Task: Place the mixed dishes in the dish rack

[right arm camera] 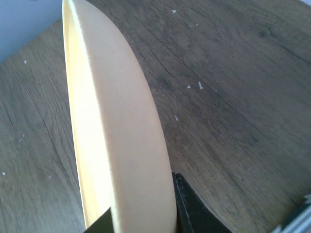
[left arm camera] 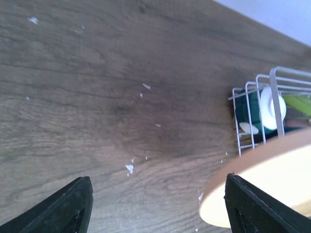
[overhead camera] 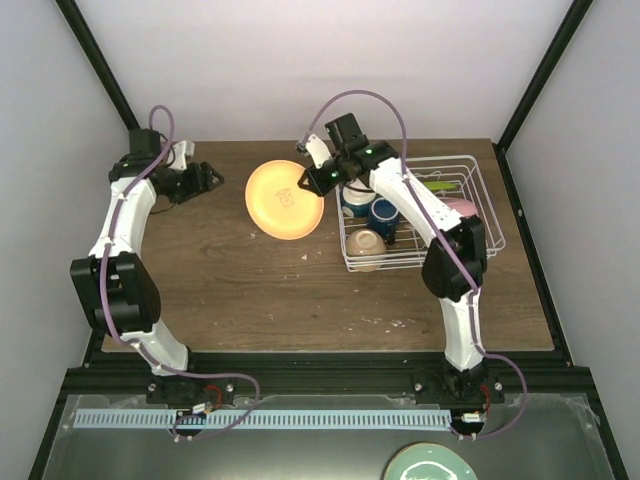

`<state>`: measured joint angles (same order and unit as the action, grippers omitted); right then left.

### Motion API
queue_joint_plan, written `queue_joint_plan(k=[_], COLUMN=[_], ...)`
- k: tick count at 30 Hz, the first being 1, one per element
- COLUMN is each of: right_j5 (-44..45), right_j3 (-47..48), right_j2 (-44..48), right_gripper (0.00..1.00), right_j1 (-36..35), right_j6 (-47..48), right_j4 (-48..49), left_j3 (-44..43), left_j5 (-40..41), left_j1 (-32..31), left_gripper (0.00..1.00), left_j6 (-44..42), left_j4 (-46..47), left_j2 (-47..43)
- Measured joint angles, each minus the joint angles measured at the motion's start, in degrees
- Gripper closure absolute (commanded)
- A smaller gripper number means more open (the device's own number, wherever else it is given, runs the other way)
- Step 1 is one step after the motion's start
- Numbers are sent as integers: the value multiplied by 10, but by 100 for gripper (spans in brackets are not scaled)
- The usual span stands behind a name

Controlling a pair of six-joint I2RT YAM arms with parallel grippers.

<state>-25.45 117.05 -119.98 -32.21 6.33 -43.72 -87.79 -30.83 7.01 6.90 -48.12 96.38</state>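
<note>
A peach-tan plate [overhead camera: 283,200] hangs tilted over the wooden table, left of the white wire dish rack [overhead camera: 480,190]. My right gripper [overhead camera: 318,178] is shut on the plate's right rim; in the right wrist view the plate [right arm camera: 116,131] stands edge-on between the dark fingers [right arm camera: 194,211]. My left gripper [overhead camera: 205,180] is open and empty at the back left, apart from the plate. Its wrist view shows the plate's edge [left arm camera: 272,179] beside the right finger [left arm camera: 257,208], with the rack [left arm camera: 272,92] beyond. In the rack lie a cream bowl [overhead camera: 365,243], a dark blue mug [overhead camera: 385,212], a lime green plate [overhead camera: 436,185] and a pink plate [overhead camera: 460,206].
A pale teal plate [overhead camera: 430,464] lies on the grey surface below the arm bases. Small white flecks [left arm camera: 129,168] dot the table. Black frame posts rise at the back corners, and the table's front edge runs just ahead of the arm bases.
</note>
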Motion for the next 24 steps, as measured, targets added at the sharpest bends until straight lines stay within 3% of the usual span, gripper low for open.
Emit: queue_joint_plan(k=[8, 18, 24], right_j5=[89, 233, 301], right_j3=[-55, -286, -451], right_j2=[115, 387, 571], right_gripper=[99, 99, 99], right_j1=[0, 3, 3], right_j6=[112, 250, 383], right_j4=[-37, -14, 27], left_j3=[-19, -30, -30], left_j5=[-52, -102, -119], left_j1=[64, 63, 63], left_gripper=[24, 23, 23], left_j6=[45, 66, 70], left_j4=[40, 71, 83], left_j2=[14, 49, 64])
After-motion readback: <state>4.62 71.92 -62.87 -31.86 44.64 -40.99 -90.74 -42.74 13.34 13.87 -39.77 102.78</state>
